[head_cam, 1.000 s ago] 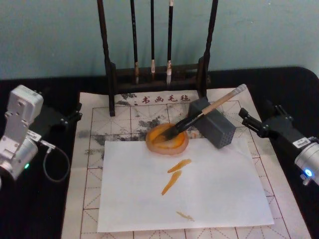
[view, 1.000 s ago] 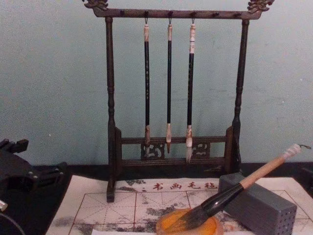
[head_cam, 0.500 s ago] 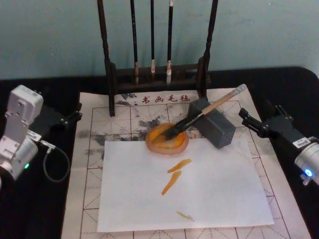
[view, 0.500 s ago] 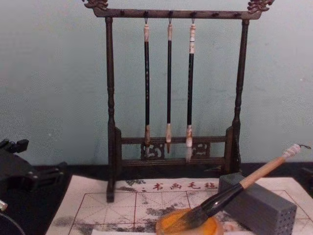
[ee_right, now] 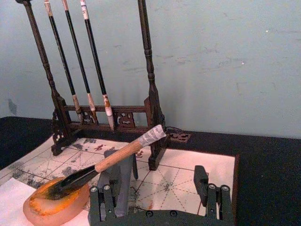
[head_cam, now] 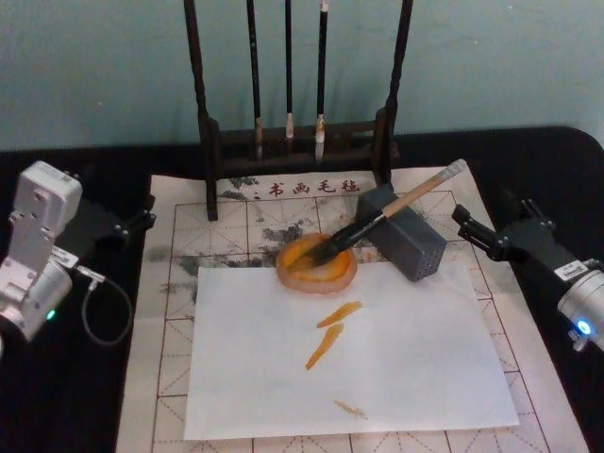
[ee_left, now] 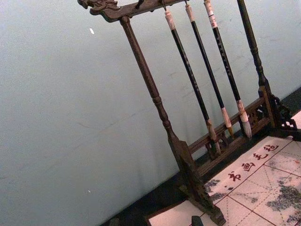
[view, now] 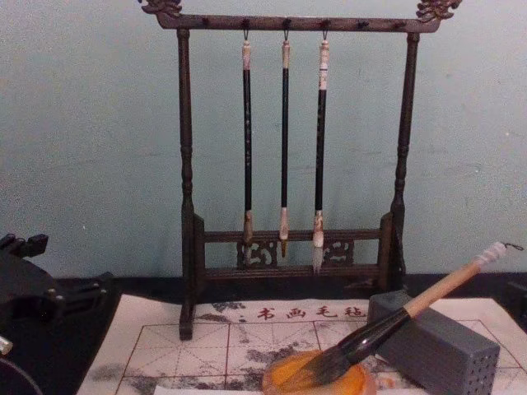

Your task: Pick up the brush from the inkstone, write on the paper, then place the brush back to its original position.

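While the large pale-handled, dark-bristled brush [head_cam: 382, 221] rests at frame centre, bristles on the orange inkstone [head_cam: 316, 266], handle propped on a grey block [head_cam: 404, 234], we see its capped end slanting toward the right pincer [head_cam: 464, 227], jaws apart, just right; the left pincer [head_cam: 142, 215], also open, lies well apart.

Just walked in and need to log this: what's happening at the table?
Nothing is being handled. The brush lies with its bristles on the orange inkstone and its handle propped on a grey block. The right gripper sits open just right of it; the left gripper waits at the mat's left edge. The paper carries orange strokes.
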Motion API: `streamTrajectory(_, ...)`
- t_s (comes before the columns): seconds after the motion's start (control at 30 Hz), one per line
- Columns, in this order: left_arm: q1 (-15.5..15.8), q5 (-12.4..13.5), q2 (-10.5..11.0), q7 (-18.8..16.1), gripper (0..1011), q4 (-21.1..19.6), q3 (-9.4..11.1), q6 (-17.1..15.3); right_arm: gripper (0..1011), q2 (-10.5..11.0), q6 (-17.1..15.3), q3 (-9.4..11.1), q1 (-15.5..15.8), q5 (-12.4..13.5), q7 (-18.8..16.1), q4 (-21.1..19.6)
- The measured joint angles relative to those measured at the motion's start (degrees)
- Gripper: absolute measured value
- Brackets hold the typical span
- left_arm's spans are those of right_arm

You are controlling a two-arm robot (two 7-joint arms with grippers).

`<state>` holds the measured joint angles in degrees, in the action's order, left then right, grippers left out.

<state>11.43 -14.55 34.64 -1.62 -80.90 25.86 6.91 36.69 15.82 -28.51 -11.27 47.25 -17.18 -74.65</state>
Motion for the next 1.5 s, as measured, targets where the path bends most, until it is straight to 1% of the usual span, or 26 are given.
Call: streamTrajectory(1.5, 0.0, 0.0, 0.0, 0.0, 1001, 0.0, 0.0, 0.0, 1000, 0.0, 0.0, 0.0, 0.0, 0.0, 0.0, 0.0)
